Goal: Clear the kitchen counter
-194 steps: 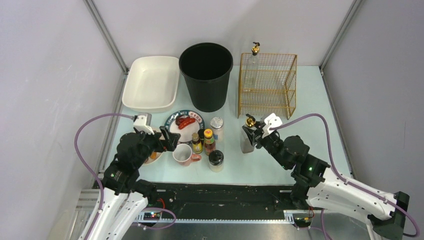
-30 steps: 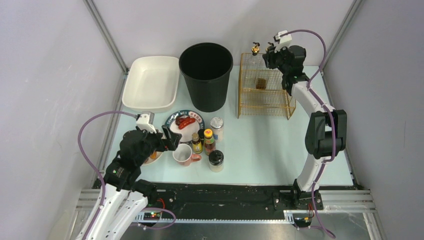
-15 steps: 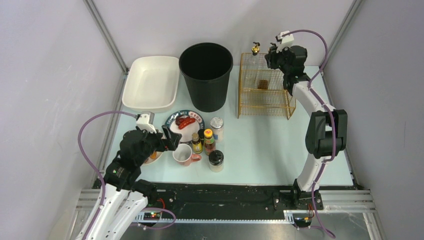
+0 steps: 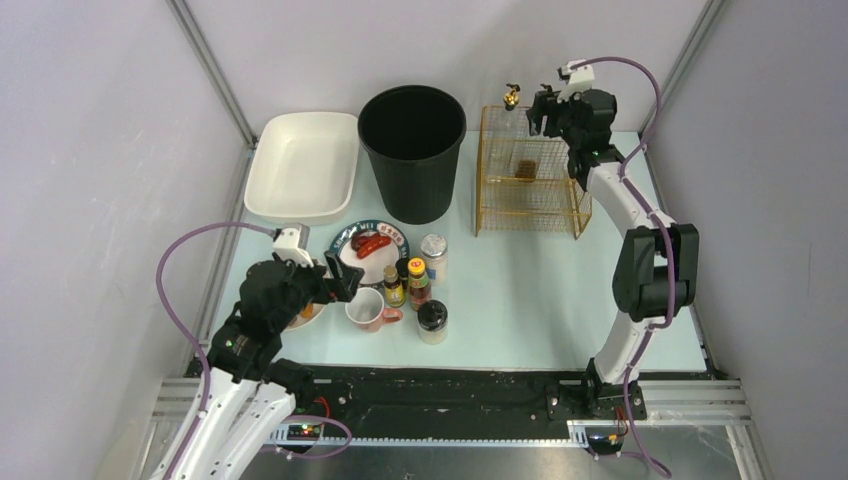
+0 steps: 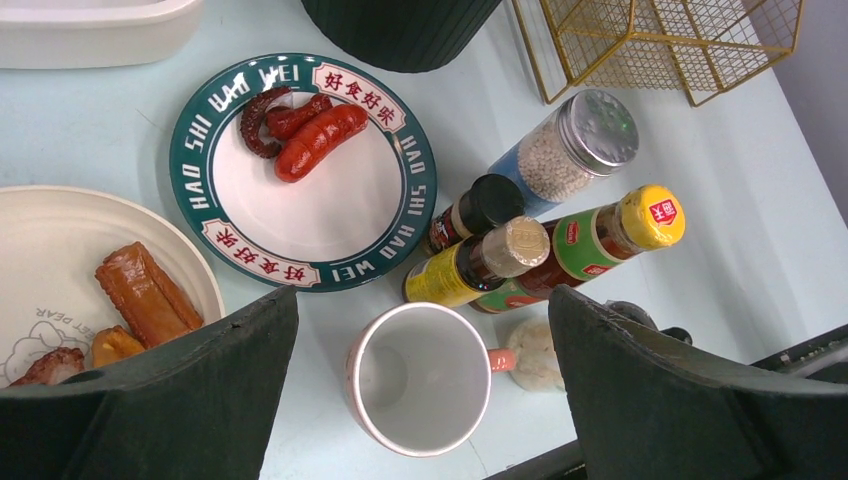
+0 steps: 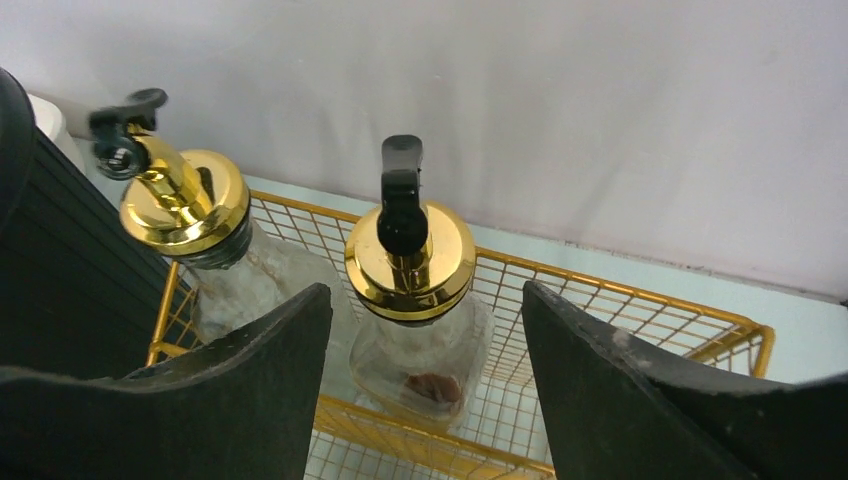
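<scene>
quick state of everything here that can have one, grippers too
mug: upright, empty
pump bottle: upright on the wire rack, capped
bin: no lid
condiment bottles: upright, capped
left gripper: open, above the mug
right gripper: open, jaws either side of the pump bottle, not touching
</scene>
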`<state>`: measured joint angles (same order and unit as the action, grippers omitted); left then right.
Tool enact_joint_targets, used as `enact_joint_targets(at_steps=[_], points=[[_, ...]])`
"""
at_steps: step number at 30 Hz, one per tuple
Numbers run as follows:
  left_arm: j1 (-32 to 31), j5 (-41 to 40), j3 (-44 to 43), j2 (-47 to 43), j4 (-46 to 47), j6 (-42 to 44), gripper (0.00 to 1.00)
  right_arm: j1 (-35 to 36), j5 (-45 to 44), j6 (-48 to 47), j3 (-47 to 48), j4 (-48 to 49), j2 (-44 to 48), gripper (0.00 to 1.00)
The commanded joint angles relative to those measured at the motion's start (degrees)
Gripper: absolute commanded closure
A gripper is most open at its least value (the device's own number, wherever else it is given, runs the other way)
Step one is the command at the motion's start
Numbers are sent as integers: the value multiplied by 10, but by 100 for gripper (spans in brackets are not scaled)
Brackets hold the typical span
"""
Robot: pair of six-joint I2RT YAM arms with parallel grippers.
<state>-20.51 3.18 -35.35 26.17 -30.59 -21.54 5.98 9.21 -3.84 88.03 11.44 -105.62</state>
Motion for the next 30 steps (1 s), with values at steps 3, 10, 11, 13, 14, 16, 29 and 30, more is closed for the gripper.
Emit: enact_joint_targets(at_steps=[3, 10, 11, 13, 14, 16, 29, 30], points=[[-8, -3, 0, -18, 11, -1, 2, -1, -23, 36, -27, -24, 108, 23], [-9, -12, 0, -45, 9, -1, 2, 3, -24, 64, -74, -125, 202, 21], [-9, -12, 0, -49, 9, -1, 2, 7, -19, 66, -82, -153, 225, 21], [-8, -10, 0, -53, 10, -3, 2, 20, -23, 65, -101, -183, 260, 21], [-9, -7, 0, -54, 10, -3, 2, 34, -28, 59, -110, -190, 274, 21], [-8, 0, 0, -55, 11, -3, 2, 64, -41, 45, -134, -212, 314, 20], [-9, 0, -2, -54, 10, -11, 2, 365, -165, 124, -187, -370, 454, 23], [-9, -3, -1, -55, 10, -14, 2, 389, -169, 131, -187, -377, 453, 23]])
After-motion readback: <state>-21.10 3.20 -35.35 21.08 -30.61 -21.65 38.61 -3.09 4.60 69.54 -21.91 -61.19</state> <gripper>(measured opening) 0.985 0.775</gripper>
